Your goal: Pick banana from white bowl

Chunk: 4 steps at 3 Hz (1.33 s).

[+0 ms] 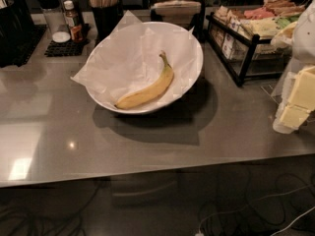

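A single curved yellow banana (147, 90) lies in the white bowl (196, 75), with its greenish-brown stem tip pointing to the back. The bowl is wide and shallow and is lined with crinkled white paper (115, 58) that sticks out over the rim on the left. It stands on the grey counter (59, 132), back of centre. My gripper (298, 104), with pale yellow pads, is at the far right edge of the view. It is well to the right of the bowl, a little above the counter, and holds nothing.
A black wire rack of packets (246, 31) stands behind and to the right of the bowl. A black cup of wooden sticks (103, 6), bottles on a black mat (61, 21) and a napkin holder (174, 4) line the back. The counter's front edge (147, 173) runs across, with cables below.
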Tool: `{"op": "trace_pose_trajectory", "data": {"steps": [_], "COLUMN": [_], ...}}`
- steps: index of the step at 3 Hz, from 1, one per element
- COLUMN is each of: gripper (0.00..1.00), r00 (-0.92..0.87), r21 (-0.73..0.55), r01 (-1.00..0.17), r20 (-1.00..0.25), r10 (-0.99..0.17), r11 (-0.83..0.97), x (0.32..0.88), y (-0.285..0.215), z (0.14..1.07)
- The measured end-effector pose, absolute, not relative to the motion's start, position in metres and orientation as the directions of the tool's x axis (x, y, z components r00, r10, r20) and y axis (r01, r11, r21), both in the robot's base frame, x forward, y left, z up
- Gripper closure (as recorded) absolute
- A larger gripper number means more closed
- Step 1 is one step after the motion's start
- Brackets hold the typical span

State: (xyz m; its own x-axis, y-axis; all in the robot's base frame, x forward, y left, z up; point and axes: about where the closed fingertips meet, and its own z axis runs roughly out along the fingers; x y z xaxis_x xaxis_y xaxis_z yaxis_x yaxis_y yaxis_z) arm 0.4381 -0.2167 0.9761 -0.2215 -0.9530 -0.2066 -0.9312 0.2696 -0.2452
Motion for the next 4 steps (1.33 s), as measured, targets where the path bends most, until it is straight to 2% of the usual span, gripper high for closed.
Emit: {"op": "trace_pose_trajectory", "data": {"steps": [2,3,4], "gripper": [0.0,0.0,0.0], "r00": [-0.203,-0.103,0.068], "r21": [-0.252,-0.263,-0.283], "r01": [-0.933,-0.949,-0.959], "r20": [-0.216,-0.256,-0.321], "r10": [-0.955,-0.961,-0.945], "r11": [0.255,0.171,0.027], "x": [0.442,0.459,0.479], "y": [-0.212,-0.182,-0.127], "z": [0.98,0.992,1.015]}}
